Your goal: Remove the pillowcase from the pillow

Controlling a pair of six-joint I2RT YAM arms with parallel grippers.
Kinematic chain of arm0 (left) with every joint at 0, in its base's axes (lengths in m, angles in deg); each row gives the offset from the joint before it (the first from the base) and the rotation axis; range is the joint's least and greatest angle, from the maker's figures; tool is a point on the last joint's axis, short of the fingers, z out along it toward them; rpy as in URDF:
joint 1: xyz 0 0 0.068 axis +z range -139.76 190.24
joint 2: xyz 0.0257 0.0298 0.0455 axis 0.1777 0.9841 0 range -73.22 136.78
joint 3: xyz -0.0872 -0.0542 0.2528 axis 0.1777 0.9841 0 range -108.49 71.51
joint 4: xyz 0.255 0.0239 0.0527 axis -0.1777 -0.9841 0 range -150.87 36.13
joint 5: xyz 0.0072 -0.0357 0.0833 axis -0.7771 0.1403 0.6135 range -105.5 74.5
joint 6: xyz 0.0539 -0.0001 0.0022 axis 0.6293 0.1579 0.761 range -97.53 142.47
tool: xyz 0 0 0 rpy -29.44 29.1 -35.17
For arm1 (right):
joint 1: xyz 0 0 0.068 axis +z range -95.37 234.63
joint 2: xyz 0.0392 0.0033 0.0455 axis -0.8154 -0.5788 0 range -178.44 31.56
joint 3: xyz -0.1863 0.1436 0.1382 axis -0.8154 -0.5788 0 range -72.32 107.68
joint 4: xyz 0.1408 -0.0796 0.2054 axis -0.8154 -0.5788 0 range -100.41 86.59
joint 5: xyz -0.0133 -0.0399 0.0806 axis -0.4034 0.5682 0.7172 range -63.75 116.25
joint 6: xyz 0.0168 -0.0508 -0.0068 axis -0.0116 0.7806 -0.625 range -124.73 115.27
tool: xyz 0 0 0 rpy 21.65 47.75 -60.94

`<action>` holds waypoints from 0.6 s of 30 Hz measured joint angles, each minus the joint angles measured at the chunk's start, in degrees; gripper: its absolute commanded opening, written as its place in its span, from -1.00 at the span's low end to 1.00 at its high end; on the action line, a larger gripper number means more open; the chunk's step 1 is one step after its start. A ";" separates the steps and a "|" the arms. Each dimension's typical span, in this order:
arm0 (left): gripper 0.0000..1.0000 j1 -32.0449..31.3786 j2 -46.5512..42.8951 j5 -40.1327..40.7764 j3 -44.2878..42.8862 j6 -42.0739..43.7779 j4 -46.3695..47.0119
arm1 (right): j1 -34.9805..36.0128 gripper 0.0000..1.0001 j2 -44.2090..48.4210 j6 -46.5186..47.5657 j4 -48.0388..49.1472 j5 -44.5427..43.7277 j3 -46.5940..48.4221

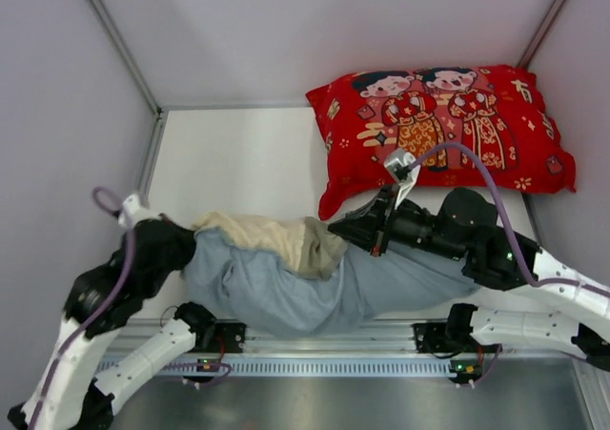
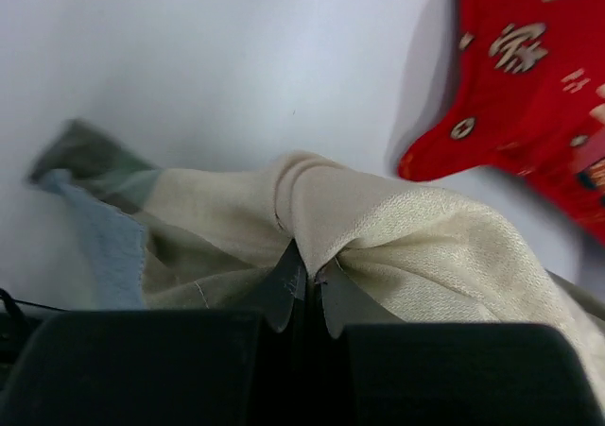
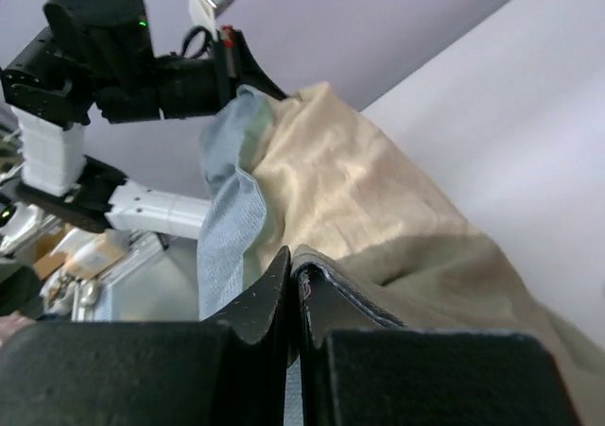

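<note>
The pillowcase (image 1: 286, 287) hangs crumpled between my grippers over the near part of the table, mostly showing its blue-grey reverse, with cream and sage panels bunched on top. At the case's left end my left gripper (image 1: 193, 236) is shut on a fold of cream cloth (image 2: 416, 228), its jaws (image 2: 307, 270) pinched together. From the right, my right gripper (image 1: 334, 228) reaches to the sage and cream bunch. In the right wrist view its jaws (image 3: 293, 261) are shut with a thin edge of the pillowcase (image 3: 350, 180) caught between them. The pillow is in view.
The red cartoon-print pillow (image 1: 448, 125) lies at the back right, its corner close behind the right gripper and also in the left wrist view (image 2: 529, 86). Grey walls enclose the white table (image 1: 238, 163). A metal rail (image 1: 324, 349) with both arm bases runs along the front.
</note>
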 measured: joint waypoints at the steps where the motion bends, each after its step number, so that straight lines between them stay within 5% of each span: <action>1: -1.00 -0.02 3.10 -1.46 2.14 0.37 2.12 | 0.17 -1.00 0.07 0.28 -1.44 -1.75 0.57; 7: -1.00 0.04 18.97 -5.49 4.72 3.82 11.26 | -3.80 -1.00 -6.23 2.91 -9.60 -12.11 7.10; 13: -1.00 0.31 29.75 -5.09 3.37 6.45 18.64 | -24.92 -1.00 -23.28 4.02 -12.94 -9.22 14.53; 18: -1.00 0.44 37.07 -5.46 3.10 7.74 23.39 | -33.94 -0.90 -38.53 7.67 -14.01 -12.50 20.06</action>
